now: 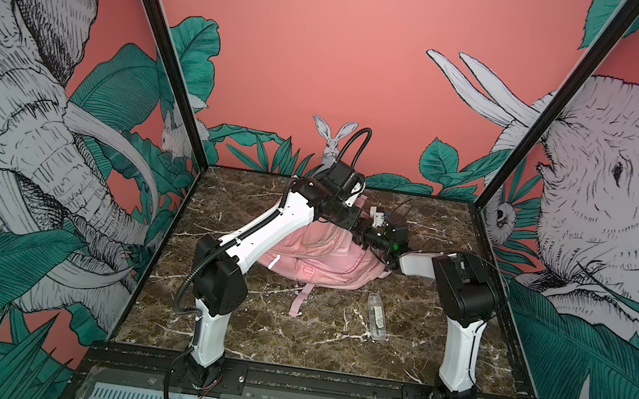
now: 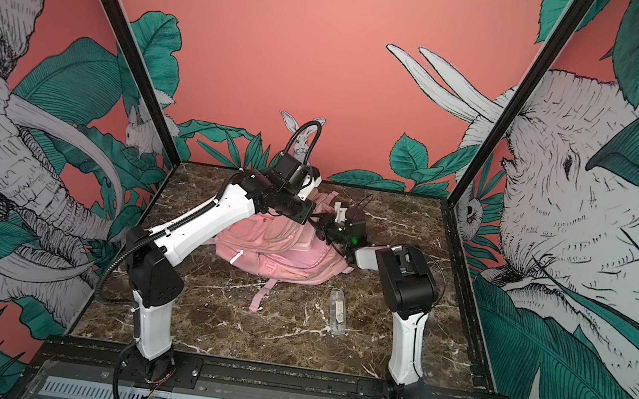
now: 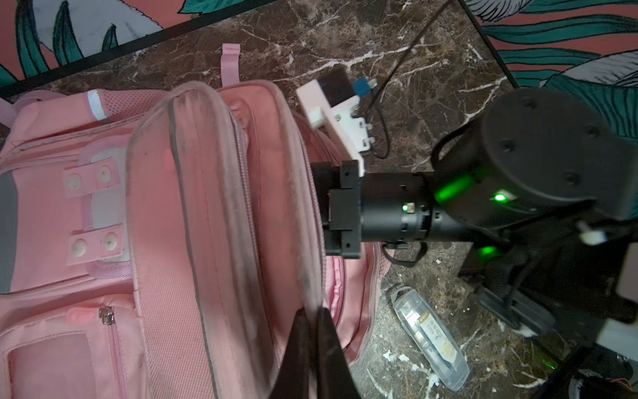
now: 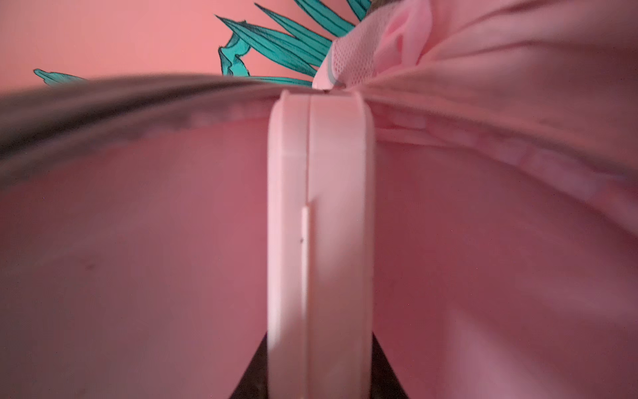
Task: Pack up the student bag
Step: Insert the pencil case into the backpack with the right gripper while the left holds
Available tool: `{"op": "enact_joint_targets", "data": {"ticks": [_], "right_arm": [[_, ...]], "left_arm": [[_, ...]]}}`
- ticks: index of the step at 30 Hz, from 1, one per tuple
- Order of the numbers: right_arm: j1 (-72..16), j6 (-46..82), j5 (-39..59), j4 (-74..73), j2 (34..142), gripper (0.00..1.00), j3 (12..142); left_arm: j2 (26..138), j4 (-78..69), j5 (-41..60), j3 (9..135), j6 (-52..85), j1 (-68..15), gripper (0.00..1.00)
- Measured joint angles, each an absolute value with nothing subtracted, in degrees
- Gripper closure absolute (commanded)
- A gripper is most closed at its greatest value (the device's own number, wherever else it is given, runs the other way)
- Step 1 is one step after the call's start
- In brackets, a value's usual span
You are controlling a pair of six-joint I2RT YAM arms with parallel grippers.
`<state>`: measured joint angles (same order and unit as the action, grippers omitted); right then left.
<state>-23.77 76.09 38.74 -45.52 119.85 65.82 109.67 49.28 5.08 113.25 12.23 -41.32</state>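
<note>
1. marble tabletop (image 1: 290, 343): everything sits on it, jungle-print walls around.
2. student bag (image 1: 322, 259): pink and the biggest item. It lies mid-table, a bit toward the back, in both top views (image 2: 285, 255). Zip pockets face up and the main compartment gapes toward the right arm's side.
3. left gripper (image 3: 312, 312): reaches over the bag from above. Its jaws are together, pinching the grey-soiled rim of the open flap.
4. right gripper (image 4: 319, 366): nose is in the bag's opening, coming from the right. Its jaws are clamped on the flat pink case.
5. flat pink case (image 4: 321, 207): edge-on to the right wrist cam. It reaches into the compartment with pink lining on both sides.
6. clear plastic case (image 1: 376, 316): lies flat on the table near the bag's right front, apart from it, no gripper on it. Contents can't be made out.
7. pink strap (image 1: 301, 299): trails off the bag's front edge onto the table, toward the arm bases.
</note>
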Motion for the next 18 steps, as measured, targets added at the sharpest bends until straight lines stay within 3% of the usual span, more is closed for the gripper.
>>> {"op": "enact_joint_targets", "data": {"ticks": [16,18], "right_arm": [[-31.7,82.4,33.5,-44.4,134.2,1.00,82.7],[-32.6,82.6,33.1,-43.9,135.2,0.87,84.4]], "left_arm": [[109.7,48.0,7.6,113.4,15.0,-41.2,1.00],[109.7,48.0,7.9,113.4,15.2,-41.2,1.00]]}}
